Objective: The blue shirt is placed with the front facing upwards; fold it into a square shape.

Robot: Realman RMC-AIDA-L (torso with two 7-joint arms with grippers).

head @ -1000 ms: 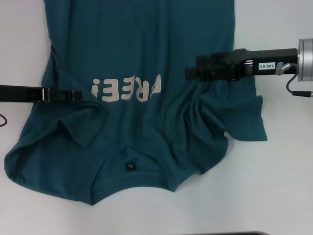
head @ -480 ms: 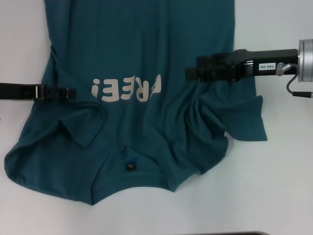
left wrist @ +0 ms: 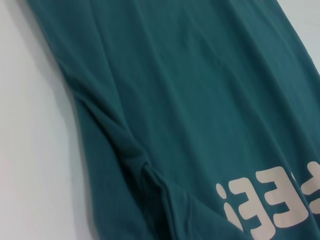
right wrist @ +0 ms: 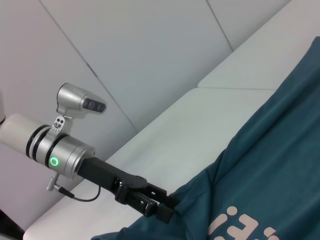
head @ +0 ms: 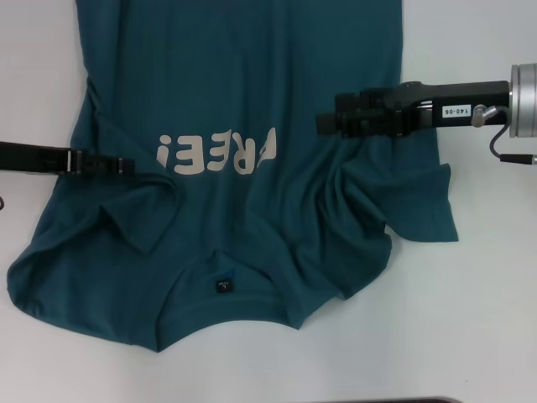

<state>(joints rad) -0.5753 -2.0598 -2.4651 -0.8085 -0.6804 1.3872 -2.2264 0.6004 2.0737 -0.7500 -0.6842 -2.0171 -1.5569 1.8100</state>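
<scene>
The blue shirt [head: 243, 84] lies front up on the white table [head: 470, 319], with its neckline and small black label [head: 223, 286] nearest me. Its off-white print [head: 218, 155] reads upside down. The sleeve on my left is folded inward over the chest, while the one on my right [head: 424, 210] still sticks out, and creases run up from it. My left gripper [head: 130, 165] reaches in low from the left and meets the shirt beside the print. The right wrist view shows that left gripper [right wrist: 167, 212] at the cloth's edge. My right gripper [head: 320, 123] hangs over the shirt's right side.
Bare white table surrounds the shirt on the left, right and near sides. A dark strip [head: 377, 400] marks the table's near edge. The right arm's silver wrist [head: 524, 101] and cable [head: 503, 155] sit at the right border. Pale wall panels [right wrist: 150, 60] stand behind the table.
The right gripper has drifted slightly farther from me over the shirt. The left gripper has shifted a little along its own line. The shirt's folds look the same.
</scene>
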